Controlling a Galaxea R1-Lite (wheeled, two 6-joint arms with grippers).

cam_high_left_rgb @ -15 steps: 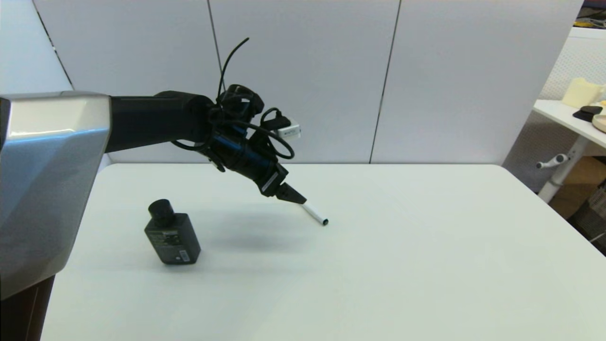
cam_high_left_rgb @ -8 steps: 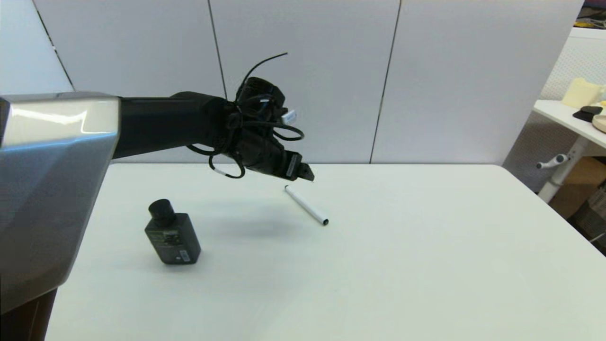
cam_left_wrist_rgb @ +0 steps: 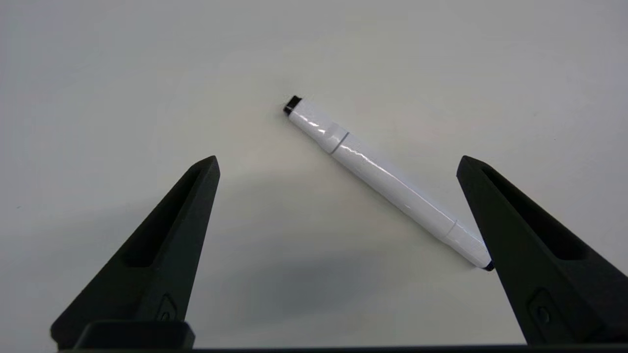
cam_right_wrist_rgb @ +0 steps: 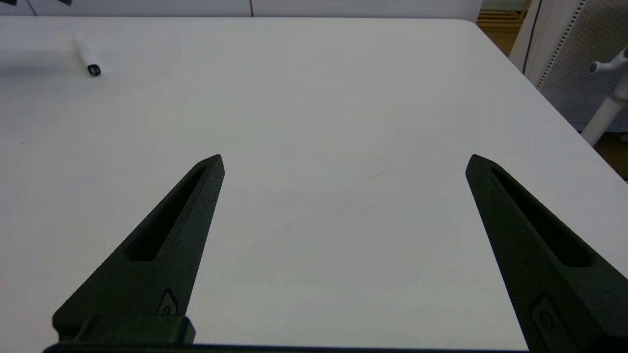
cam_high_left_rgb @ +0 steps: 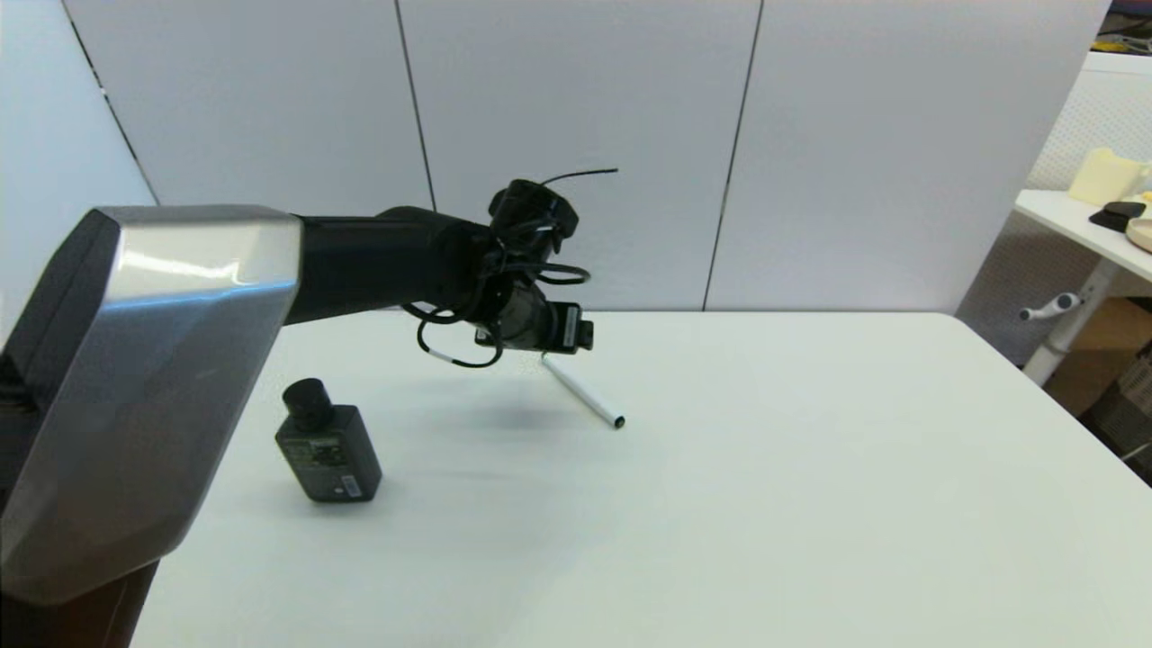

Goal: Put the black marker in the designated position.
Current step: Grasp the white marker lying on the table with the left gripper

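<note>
On the white worktop (cam_high_left_rgb: 720,504): lying flat, a slim white-barrelled black marker (cam_high_left_rgb: 582,392) with a small black end, set at a slant near the middle of the surface.
Marker's ends: pointing its black-tipped end toward the robot's right and nearer edge, its other end toward the back wall.
Marker seen by the left wrist camera: lying (cam_left_wrist_rgb: 387,182) on bare white surface between the two black fingers, touching neither, one end showing just beside the finger (cam_left_wrist_rgb: 530,255) on that side.
Left end effector (cam_high_left_rgb: 576,331): hanging above the far end of the marker, clear of the worktop, fingers spread wide apart and gripping nothing.
Left end effector in its own view (cam_left_wrist_rgb: 338,164): facing down at the marker, casting a soft shadow below it.
Right end effector (cam_right_wrist_rgb: 346,162): idling low over the right part of the worktop, fingers spread wide, gripping nothing.
Marker from the right wrist camera: showing (cam_right_wrist_rgb: 87,55) well apart from those fingers, black end toward them.
Dark grey boxy bottle (cam_high_left_rgb: 326,447) with a round black cap: standing on the left part of the worktop, well apart from the marker.
</note>
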